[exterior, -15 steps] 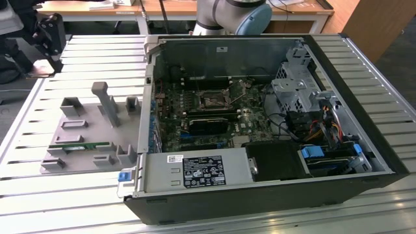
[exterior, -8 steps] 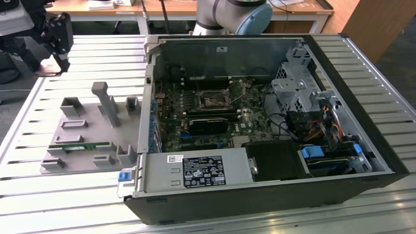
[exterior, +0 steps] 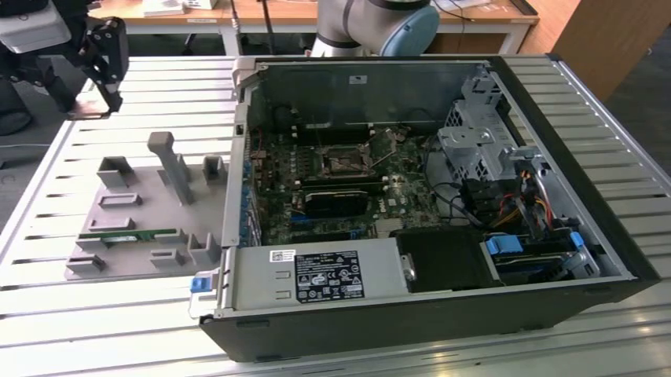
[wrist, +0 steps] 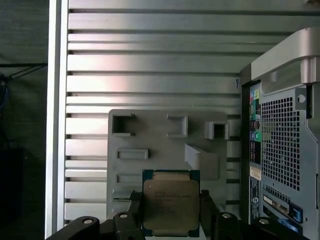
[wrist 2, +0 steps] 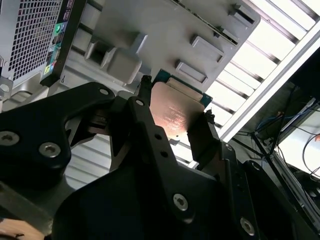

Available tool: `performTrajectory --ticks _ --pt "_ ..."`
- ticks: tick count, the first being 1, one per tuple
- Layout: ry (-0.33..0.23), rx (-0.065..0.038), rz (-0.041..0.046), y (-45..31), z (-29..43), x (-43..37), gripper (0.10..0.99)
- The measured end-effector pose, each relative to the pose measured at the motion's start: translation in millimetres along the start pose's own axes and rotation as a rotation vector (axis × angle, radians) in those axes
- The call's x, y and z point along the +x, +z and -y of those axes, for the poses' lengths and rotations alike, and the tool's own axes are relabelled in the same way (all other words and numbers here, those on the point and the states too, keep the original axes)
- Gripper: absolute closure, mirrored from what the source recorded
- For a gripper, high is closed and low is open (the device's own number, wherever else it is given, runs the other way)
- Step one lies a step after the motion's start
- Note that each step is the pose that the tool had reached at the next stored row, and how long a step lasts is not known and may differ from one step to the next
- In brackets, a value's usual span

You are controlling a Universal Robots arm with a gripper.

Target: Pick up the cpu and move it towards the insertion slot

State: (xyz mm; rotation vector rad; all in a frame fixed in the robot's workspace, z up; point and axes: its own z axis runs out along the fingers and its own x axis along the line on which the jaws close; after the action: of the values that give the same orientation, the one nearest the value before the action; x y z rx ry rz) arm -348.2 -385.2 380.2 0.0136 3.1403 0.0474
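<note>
Gripper: the black two-fingered gripper (wrist: 171, 198) hangs in the air at the exterior view's far left, over the slatted metal table (wrist: 150, 60).
Fingers: closed on the cpu, one finger (wrist: 206, 210) pressing each of two opposite edges.
Cpu: the square chip (wrist: 171, 205) has a silvery top and a thin blue-green rim. It is held flat between the fingers, clear of any surface. In the second wrist view its metal top (wrist 2: 175, 112) catches a warm reflection.
Grey fixture: a moulded grey tray (wrist: 160, 160) with raised pockets and posts lies on the table, below and past the held chip in the first wrist view.
Memory stick: a long green stick (exterior: 126, 234) rests in the tray near its front edge.
Computer case: an open black tower (exterior: 419, 322) lies on its side just beside the tray, on the exterior view's right.
Insertion slot: the square socket (exterior: 341, 161) with a shiny frame sits on the board inside the case, well apart from the chip.
Robot arm: its pale base (exterior: 378, 23) stands behind the case.
</note>
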Motion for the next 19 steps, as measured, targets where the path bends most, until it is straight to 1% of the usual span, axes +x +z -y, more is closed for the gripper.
performTrajectory --ticks 10,19 --pt "0.000 0.000 0.0000 0.1 -4.5 -12.5 0.545" --pt "0.000 0.000 -0.0001 0.1 -5.1 -24.1 0.545"
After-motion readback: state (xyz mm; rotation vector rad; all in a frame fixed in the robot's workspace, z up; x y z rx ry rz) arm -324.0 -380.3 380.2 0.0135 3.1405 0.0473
